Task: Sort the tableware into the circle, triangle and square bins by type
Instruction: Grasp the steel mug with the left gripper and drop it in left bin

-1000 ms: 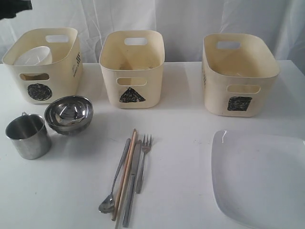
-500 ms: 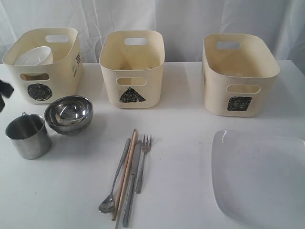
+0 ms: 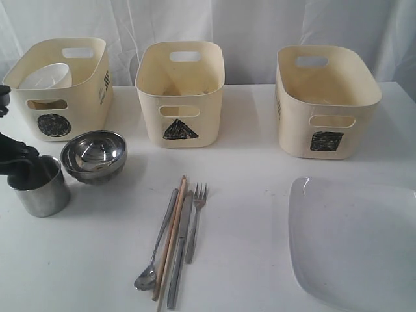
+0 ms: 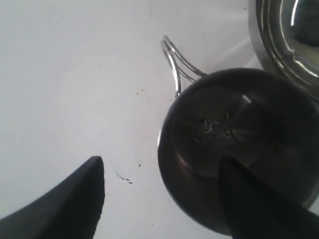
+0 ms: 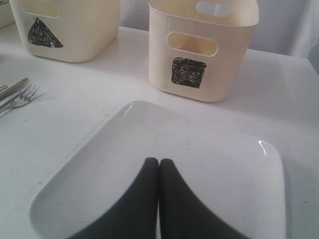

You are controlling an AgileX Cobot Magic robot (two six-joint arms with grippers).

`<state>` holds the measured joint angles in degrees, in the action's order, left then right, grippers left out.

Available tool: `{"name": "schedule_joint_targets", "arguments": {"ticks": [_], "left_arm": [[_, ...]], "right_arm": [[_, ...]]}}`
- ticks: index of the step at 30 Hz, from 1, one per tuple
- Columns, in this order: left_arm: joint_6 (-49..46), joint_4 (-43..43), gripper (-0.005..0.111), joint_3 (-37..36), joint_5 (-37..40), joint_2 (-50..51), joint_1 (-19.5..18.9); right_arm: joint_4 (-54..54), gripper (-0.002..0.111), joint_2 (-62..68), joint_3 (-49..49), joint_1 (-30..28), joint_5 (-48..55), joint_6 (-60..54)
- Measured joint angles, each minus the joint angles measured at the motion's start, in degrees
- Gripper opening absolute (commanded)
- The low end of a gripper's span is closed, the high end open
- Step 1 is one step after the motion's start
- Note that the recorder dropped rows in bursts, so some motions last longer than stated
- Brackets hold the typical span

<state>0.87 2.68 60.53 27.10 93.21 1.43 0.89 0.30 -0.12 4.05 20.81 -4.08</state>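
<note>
My left gripper (image 3: 21, 164) hangs open over the steel mug (image 3: 42, 192) at the table's front left. In the left wrist view one of its fingers (image 4: 249, 199) is inside the mug (image 4: 224, 144) and the other is outside, with the mug's wall between them. The steel bowl (image 3: 94, 155) stands just beside the mug. A white bowl (image 3: 47, 77) lies in the circle bin (image 3: 78, 107). My right gripper (image 5: 159, 162) is shut and empty above the white plate (image 5: 199, 149).
The triangle bin (image 3: 208, 117) and square bin (image 3: 292, 130) stand along the back. Spoon (image 3: 159, 234), chopsticks (image 3: 172, 227), knife (image 3: 181, 250) and fork (image 3: 195, 218) lie side by side at front centre. The plate (image 3: 357, 240) fills the front right corner.
My left gripper came down from the upper left edge to the steel mug and now straddles its wall. Nothing else has moved.
</note>
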Motion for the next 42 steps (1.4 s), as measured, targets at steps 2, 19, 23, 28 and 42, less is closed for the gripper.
{"name": "schedule_joint_targets", "arguments": {"ticks": [2, 19, 23, 28, 42], "left_arm": [[0.2, -0.1, 0.053, 0.0, -0.1, 1.8, 0.0], [1.6, 11.1, 0.0, 5.0, 8.1, -3.8, 0.0], [1.6, 12.6, 0.0, 10.6, -0.8, -11.1, 0.0], [1.6, 12.6, 0.0, 11.4, -35.3, -11.6, 0.0], [-6.4, 7.4, 0.045, 24.4, -59.9, 23.8, 0.0]], "right_arm": [[0.0, 0.0, 0.0, 0.0, 0.0, 0.0, 0.0], [0.0, 0.0, 0.0, 0.0, 0.0, 0.0, 0.0], [0.0, 0.0, 0.0, 0.0, 0.0, 0.0, 0.0], [0.0, 0.0, 0.0, 0.0, 0.0, 0.0, 0.0], [0.0, 0.0, 0.0, 0.0, 0.0, 0.0, 0.0]]}}
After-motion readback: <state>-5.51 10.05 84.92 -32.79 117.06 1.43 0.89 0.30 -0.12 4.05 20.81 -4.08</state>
